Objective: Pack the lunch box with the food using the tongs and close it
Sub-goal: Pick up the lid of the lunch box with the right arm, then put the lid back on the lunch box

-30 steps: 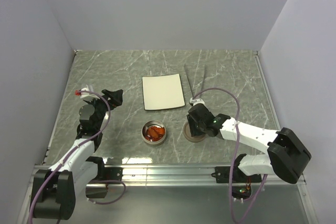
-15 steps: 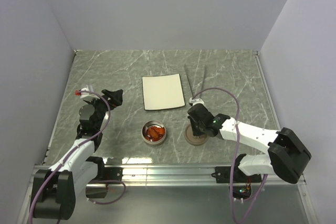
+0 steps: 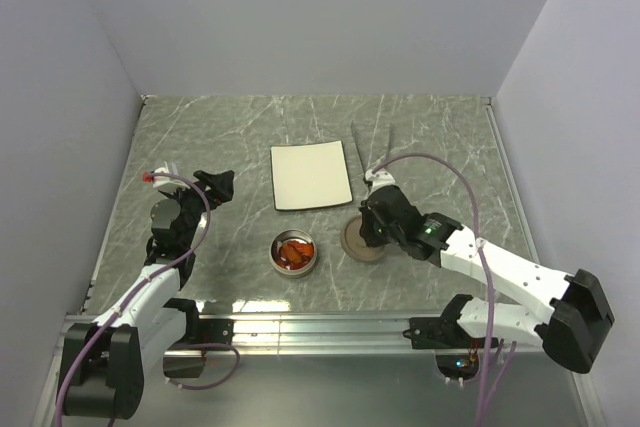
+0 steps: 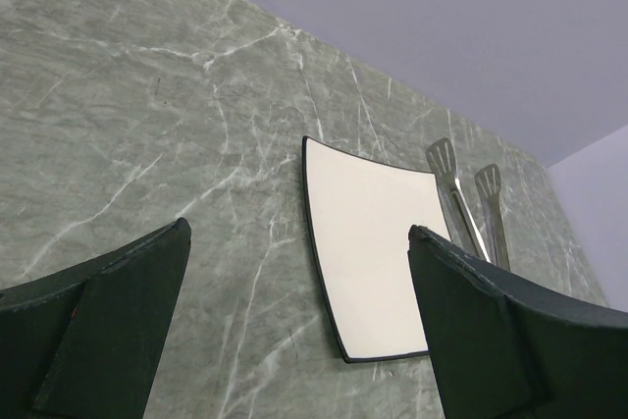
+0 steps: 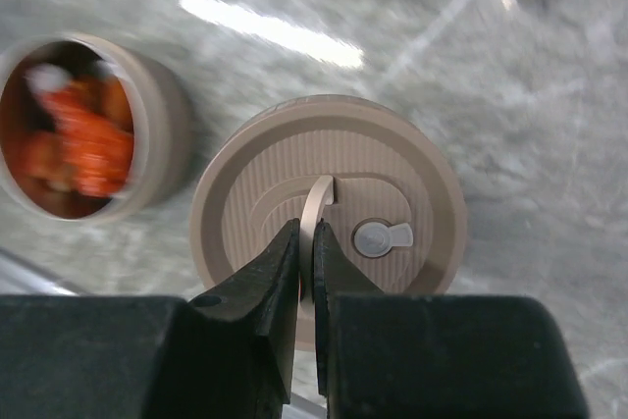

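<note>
Lunch box (image 3: 300, 271) update: the food (image 3: 294, 250) is already in the tin, just in front of the white plate (image 3: 311, 175); we spot none outside it; what's left, we reckon, is closing it; right gripper (image 5: 306, 242) is pinched on the handle (image 5: 317, 201) of the lid (image 3: 362, 242), off the plate's near right corner; left gripper (image 4: 296, 233) gapes, holding nothing; counts: one plate; one pair of tongs (image 3: 372, 152), right of the plate, arms spread, pinching nothing; one tin; one lid; food's an orange heap, can't count it.

Open tin (image 3: 296, 272) holds orange food (image 3: 293, 250), brown lid (image 3: 350, 239) beside, tongs (image 4: 442, 158) beyond.
</note>
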You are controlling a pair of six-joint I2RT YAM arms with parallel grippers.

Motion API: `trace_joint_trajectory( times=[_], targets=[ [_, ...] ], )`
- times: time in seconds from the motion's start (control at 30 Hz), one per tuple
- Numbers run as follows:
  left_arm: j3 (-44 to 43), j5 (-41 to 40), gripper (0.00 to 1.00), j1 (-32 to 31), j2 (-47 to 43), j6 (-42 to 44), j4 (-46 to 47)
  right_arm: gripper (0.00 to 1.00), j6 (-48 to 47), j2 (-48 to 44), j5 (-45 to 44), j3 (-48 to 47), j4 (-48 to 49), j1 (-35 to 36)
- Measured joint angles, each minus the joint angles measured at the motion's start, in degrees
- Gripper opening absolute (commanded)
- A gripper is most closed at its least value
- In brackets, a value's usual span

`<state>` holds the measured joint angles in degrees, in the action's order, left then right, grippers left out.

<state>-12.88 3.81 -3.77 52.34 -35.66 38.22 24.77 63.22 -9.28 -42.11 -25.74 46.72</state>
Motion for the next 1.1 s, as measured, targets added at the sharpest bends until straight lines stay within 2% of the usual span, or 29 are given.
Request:
trace_joint_trajectory(
  times=[0.23,0.63,1.1],
  targets=[
    [0.0,-0.1,0.99,0.0,0.0,-0.1,0.0,0.00,-1.3,2.5,3.1,-7.2,1.0,2.7],
    [0.0,-0.3,0.99,0.0,-0.6,-0.2,-0.1,0.00,-4.5,23.6,7.2,-23.7,2.7,11.5],
    [0.0,-0.2,1.00,0.1,-1.0,-0.4,-0.1,0.00,-5.2,32.7,8.3,-30.2,0.4,16.5]
  ],
)
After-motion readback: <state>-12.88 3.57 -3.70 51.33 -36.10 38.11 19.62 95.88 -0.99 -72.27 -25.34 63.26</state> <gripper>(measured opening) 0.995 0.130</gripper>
